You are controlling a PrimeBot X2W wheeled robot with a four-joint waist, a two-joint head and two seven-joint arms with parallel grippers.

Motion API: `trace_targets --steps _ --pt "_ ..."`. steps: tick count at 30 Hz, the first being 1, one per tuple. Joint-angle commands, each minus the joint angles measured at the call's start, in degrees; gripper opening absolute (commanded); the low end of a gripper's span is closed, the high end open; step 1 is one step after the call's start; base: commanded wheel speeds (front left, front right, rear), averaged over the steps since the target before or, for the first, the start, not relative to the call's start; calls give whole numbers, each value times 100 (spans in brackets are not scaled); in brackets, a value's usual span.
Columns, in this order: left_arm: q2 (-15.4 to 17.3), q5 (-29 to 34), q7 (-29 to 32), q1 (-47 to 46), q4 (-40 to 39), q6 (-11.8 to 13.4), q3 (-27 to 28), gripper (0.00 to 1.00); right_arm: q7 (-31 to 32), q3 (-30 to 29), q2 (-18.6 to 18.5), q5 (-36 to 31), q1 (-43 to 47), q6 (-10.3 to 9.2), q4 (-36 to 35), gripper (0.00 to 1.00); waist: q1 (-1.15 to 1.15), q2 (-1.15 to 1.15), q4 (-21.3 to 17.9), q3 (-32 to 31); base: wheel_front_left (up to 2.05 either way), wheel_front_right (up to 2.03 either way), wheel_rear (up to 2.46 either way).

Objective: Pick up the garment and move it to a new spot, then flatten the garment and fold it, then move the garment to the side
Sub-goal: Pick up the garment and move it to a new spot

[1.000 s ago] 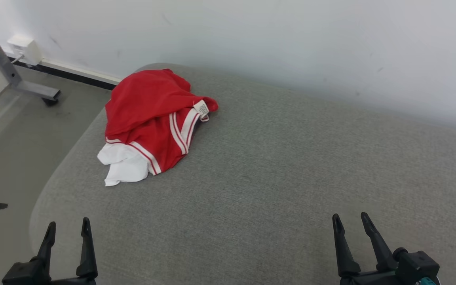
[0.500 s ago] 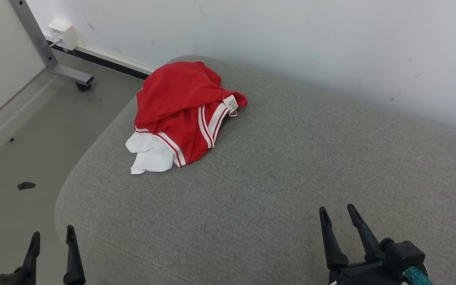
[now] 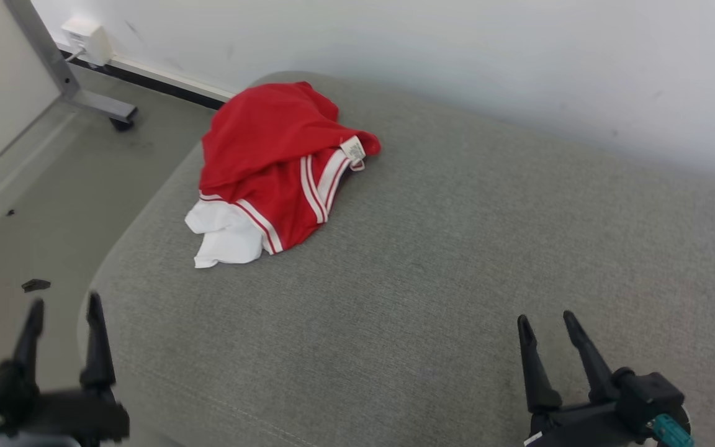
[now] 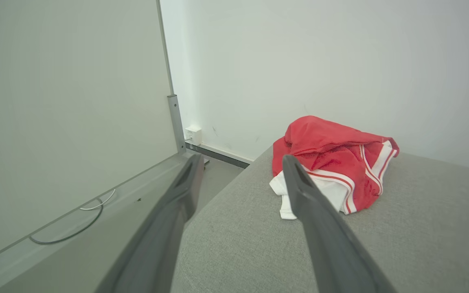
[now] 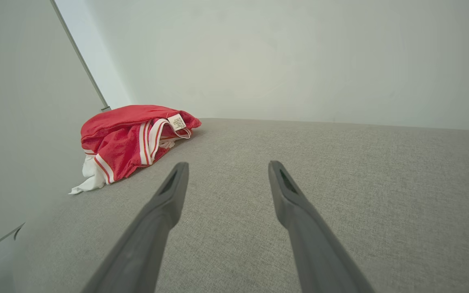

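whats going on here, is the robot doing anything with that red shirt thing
A two-armed robot faces a crumpled red and white garment lying in a heap at the far left corner of a grey cushioned surface, near the wall. Nothing is being handled yet: the left gripper and the right gripper are both open and empty, near the front edge and apart from the garment. The pick-up has not begun.

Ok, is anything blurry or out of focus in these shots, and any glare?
Head view: the left end effector is smeared by motion blur, while the right end effector and the crumpled red and white mesh garment are sharp. Left wrist view: the near dark fingers look soft. Right wrist view: even, soft light on the grey fabric cushion, no glare.
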Motion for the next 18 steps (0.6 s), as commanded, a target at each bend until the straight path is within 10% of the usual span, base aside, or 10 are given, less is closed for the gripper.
trace_targets --steps 1,18 --pt "35 -43 -5 -234 -4 -37 30 100 24 -42 -23 -93 -78 -14 -37 100 0 0 -307 320 0 0 0" --pt "1048 -350 135 -3066 469 -335 233 100 78 -728 -18 -529 -715 -14 -608 100 0 0 -1876 1957 0 0 0"
